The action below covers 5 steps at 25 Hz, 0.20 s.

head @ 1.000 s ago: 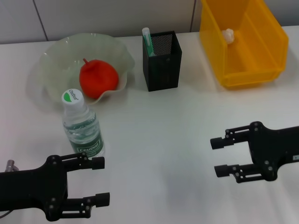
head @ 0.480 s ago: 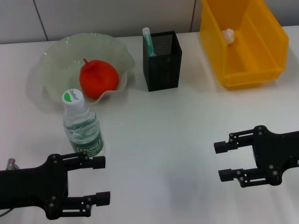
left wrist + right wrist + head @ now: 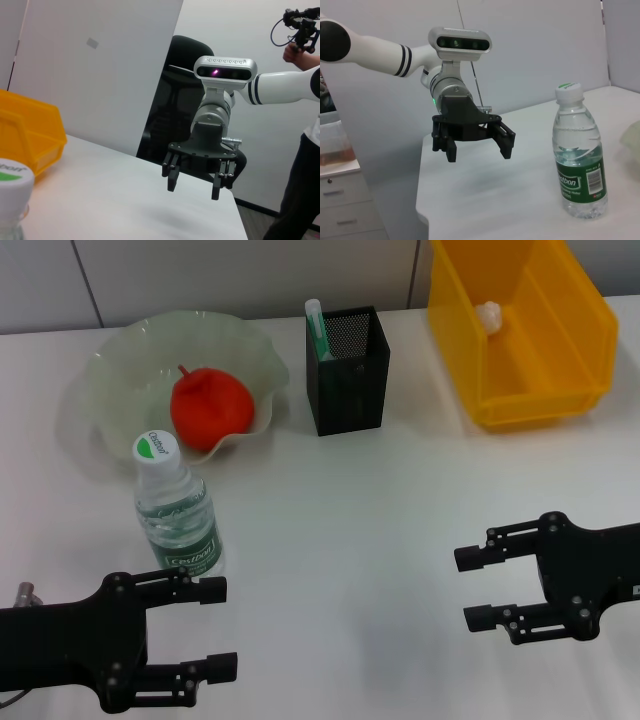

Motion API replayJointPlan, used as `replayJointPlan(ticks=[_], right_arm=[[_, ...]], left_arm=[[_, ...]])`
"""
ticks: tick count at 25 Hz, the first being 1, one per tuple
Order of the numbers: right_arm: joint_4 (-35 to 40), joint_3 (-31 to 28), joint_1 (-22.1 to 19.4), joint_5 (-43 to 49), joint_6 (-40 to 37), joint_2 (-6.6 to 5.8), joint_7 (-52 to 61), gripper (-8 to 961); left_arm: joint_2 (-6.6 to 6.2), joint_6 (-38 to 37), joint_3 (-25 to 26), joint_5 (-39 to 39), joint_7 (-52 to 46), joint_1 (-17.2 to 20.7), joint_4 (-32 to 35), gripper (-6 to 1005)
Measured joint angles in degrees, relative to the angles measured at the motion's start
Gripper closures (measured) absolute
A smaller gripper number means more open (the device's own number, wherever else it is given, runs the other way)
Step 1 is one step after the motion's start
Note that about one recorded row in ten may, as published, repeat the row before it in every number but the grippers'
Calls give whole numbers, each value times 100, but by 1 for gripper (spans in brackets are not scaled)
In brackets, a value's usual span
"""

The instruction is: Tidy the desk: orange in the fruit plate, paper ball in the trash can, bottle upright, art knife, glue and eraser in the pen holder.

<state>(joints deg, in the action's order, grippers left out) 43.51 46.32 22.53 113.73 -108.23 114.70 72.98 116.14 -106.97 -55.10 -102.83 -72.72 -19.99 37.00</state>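
Right tool [image 3: 478,588]: drawn slightly back since a second ago, wide, nothing held. Left tool [image 3: 217,628]: unmoved, wide. Water bottle [image 3: 177,510]: upright; tidying judged complete

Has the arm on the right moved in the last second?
Yes. The right gripper drew slightly back toward the robot, away from the yellow bin.

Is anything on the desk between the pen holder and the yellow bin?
No. In the head view, only bare desk separates the pen holder from the yellow bin.
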Motion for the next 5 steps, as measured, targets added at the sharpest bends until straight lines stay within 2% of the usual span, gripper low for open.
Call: replayJointPlan(ticks=[5], right_arm=[[-30, 0, -3, 0, 25, 4, -7, 346]], left_arm=[[9, 6, -1, 0, 0, 3, 0, 213]])
